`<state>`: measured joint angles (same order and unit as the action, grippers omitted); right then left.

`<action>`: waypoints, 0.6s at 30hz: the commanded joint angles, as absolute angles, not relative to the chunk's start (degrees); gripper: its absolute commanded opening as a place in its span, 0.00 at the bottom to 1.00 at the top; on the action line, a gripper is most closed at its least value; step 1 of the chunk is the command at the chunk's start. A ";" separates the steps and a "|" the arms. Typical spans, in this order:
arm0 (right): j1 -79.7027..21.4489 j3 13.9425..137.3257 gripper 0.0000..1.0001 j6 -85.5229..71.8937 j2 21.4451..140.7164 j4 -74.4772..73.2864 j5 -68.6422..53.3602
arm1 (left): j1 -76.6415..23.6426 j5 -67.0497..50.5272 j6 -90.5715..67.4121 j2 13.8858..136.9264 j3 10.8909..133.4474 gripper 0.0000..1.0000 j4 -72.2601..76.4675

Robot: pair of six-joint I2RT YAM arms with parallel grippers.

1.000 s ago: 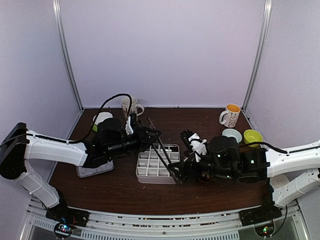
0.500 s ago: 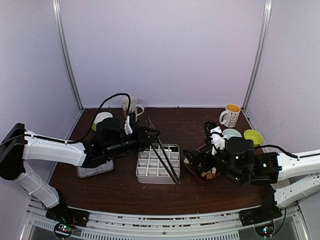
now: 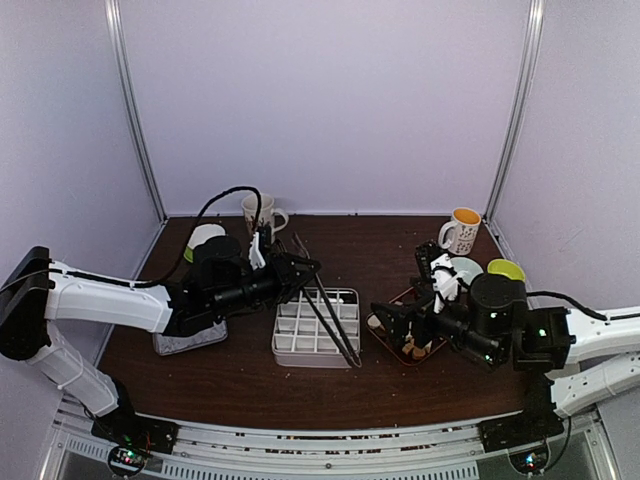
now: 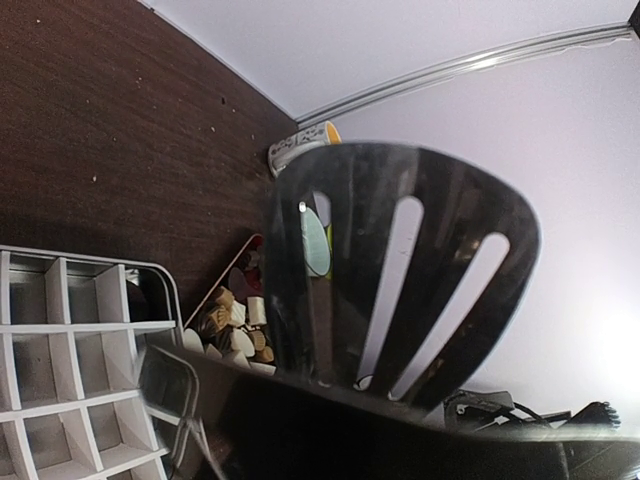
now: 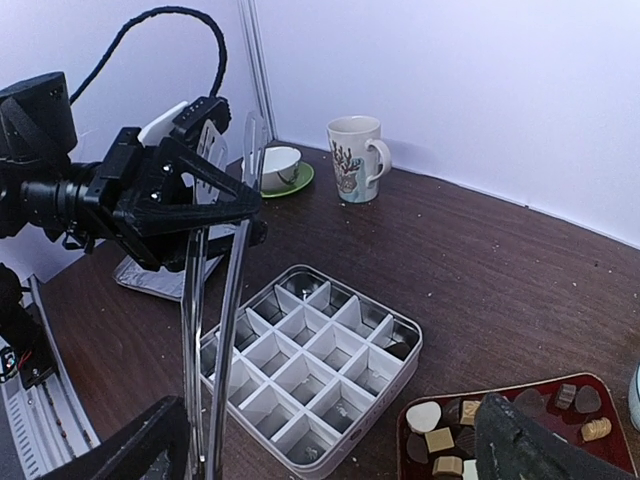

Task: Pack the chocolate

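Chocolate pieces [image 5: 447,440] now showing in red tray [image 5: 520,384]; right tool [image 5: 330,410] is backing off rightward, jaws wide, empty. Left tool [image 3: 285,272] is clamping slim tongs [image 3: 335,325] over silver gridded box [image 3: 285,350].

The desk [image 5: 480,280] is finished in dark, matt wood grain. The tray [image 5: 303,352] is made of shiny silver metal with white dividers. The tongs [image 5: 192,320] are made of shiny metal. The chocolate [image 5: 440,440] is seen as matt.

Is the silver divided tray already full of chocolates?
No, most compartments of the silver divided tray show bare in the right wrist view, while the chocolates lie in the red tray.
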<state>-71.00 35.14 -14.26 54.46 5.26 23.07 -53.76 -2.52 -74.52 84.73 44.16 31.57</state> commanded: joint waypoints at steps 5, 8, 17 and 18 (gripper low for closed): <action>-72.30 39.57 0.95 -14.59 60.06 0.31 24.35 | -54.14 -1.62 -74.33 82.59 44.14 0.36 33.38; -73.94 39.73 0.95 -13.83 61.36 1.86 23.96 | -54.29 -0.70 -74.84 82.06 43.66 0.35 33.61; -77.91 42.25 0.94 -13.28 66.87 3.11 24.25 | -54.40 0.00 -75.32 81.74 43.51 0.35 33.74; -78.11 42.32 0.94 -13.23 67.19 3.32 24.38 | -54.40 -0.02 -75.39 81.74 43.51 0.35 33.73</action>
